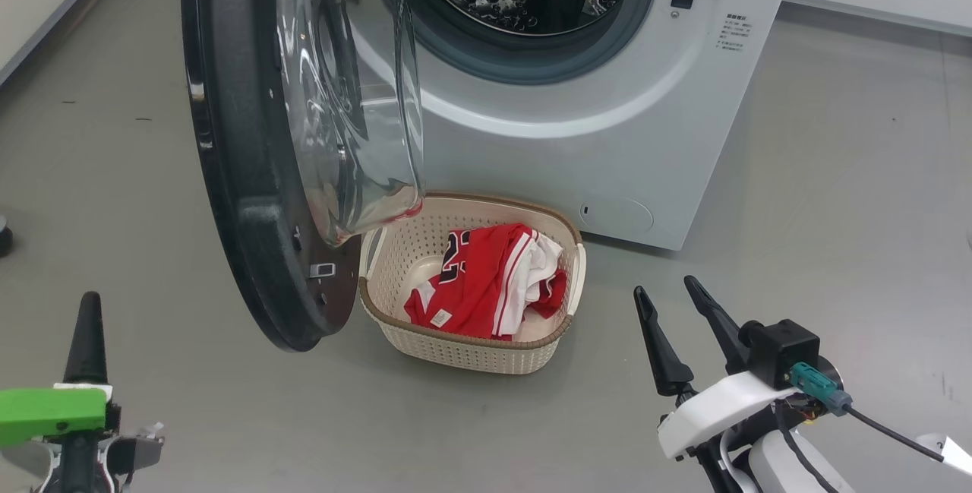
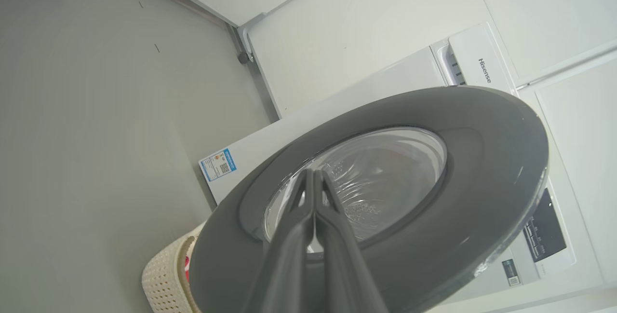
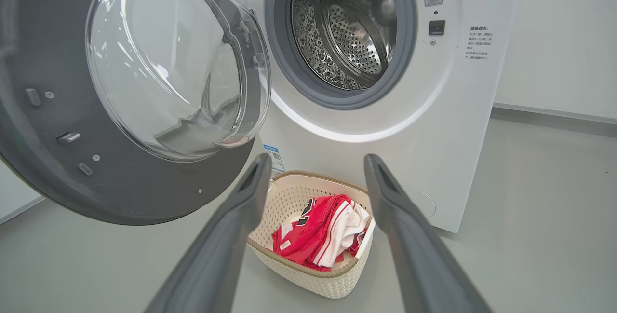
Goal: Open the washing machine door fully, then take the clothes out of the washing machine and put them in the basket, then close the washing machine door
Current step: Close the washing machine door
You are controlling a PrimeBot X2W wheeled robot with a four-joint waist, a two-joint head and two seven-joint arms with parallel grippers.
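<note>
Red sports clothes [image 1: 486, 284] with white trim lie heaped in the cream perforated plastic basket [image 1: 463, 352].
It stands on the grey floor [image 1: 835, 212] before the white front-loading washing machine [image 1: 607, 151], beside its black-rimmed glass door [image 1: 243, 174], swung wide. Left gripper [image 1: 89, 299] points forward, fingers pressed together, empty; right gripper [image 1: 664, 286] has its fingers spread, empty.

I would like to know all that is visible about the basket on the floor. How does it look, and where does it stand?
The basket is small and rectangular, of cream plastic, with perforated walls, a brown woven-look rim and a white handle at each end. It stands upright on the grey floor, just in front of the washing machine and beside its open door. Crumpled red and white clothes lie inside, partly filling it.
</note>
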